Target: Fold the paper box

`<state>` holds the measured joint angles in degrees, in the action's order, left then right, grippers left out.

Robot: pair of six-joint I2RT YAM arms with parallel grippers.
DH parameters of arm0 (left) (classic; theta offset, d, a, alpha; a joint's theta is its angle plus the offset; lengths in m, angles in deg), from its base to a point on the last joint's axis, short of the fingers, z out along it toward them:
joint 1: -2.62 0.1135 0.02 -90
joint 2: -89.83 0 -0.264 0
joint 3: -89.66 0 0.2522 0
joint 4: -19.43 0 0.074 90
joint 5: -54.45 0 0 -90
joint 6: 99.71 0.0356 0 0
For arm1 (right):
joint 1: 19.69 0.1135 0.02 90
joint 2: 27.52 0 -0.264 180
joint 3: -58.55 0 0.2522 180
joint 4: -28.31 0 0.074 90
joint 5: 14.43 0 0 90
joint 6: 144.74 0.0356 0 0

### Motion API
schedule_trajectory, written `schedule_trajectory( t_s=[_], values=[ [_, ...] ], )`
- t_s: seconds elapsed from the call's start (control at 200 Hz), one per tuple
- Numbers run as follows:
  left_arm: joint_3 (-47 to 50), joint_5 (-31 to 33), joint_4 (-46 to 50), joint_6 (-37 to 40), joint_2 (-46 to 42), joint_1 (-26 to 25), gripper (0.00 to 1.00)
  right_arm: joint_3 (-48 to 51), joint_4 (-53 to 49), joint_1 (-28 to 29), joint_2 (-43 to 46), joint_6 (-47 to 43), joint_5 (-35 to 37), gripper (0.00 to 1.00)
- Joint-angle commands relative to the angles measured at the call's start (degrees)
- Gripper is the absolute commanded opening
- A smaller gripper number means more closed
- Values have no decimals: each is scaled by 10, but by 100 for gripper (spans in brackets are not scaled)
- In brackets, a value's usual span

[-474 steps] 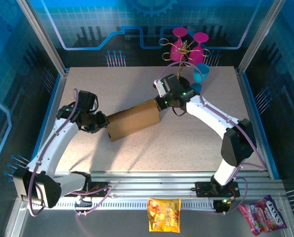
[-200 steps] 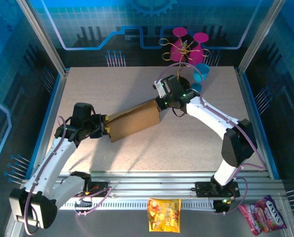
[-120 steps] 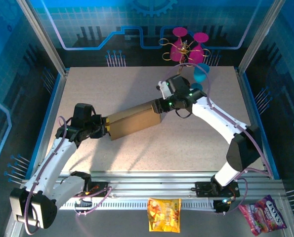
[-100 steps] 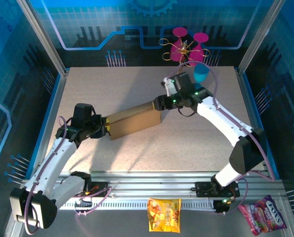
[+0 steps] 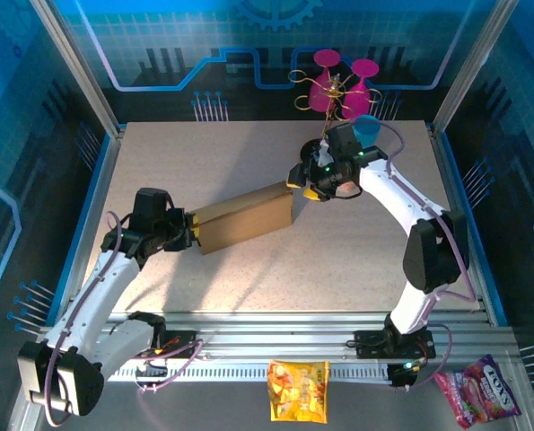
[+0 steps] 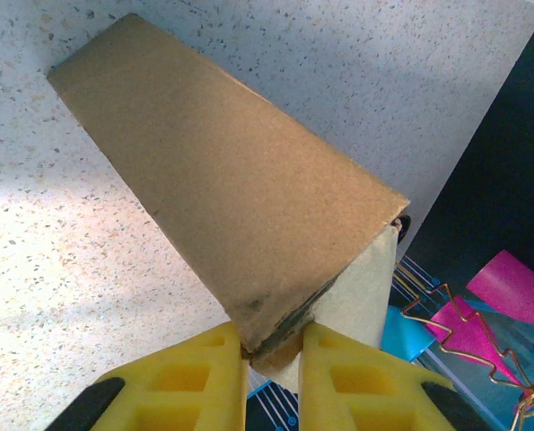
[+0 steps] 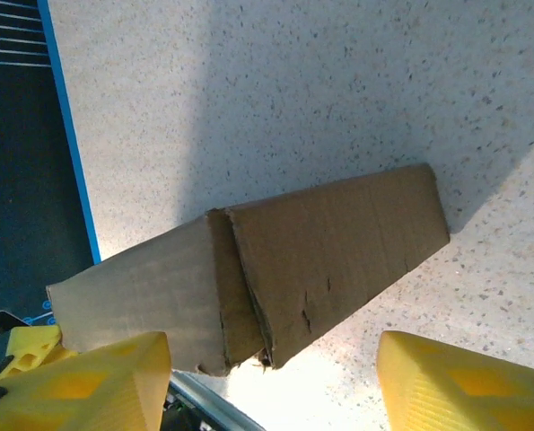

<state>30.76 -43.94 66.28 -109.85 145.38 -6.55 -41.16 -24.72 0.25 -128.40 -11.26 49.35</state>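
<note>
Pinching one end of the paper box (image 5: 244,218) in our left gripper (image 6: 274,359) to anchor it on the table (image 5: 249,153); our right gripper (image 5: 302,184) hangs wide open just off the other end, probably lining up a fresh grab.

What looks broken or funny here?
The paper box looks scuffed: in the right wrist view its near edge is ragged with small tears by the seam. The corner pinched by the left gripper is crumpled and dark.
</note>
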Motion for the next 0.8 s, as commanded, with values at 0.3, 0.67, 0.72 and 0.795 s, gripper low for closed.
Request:
schedule_trajectory(
  t_s=[0.3,0.67,0.72,0.795],
  values=[
    [38,-10,27,14,11,-9,19,45,6,3,-15,31,-16,35],
    [88,-69,-82,71,12,-65,26,112,27,-38,42,-67,15,14],
    [86,-69,-73,98,12,-83,27,143,33,-52,71,-80,21,14],
    [98,-72,-63,122,6,-110,28,194,47,-68,118,-99,27,15]
  ],
)
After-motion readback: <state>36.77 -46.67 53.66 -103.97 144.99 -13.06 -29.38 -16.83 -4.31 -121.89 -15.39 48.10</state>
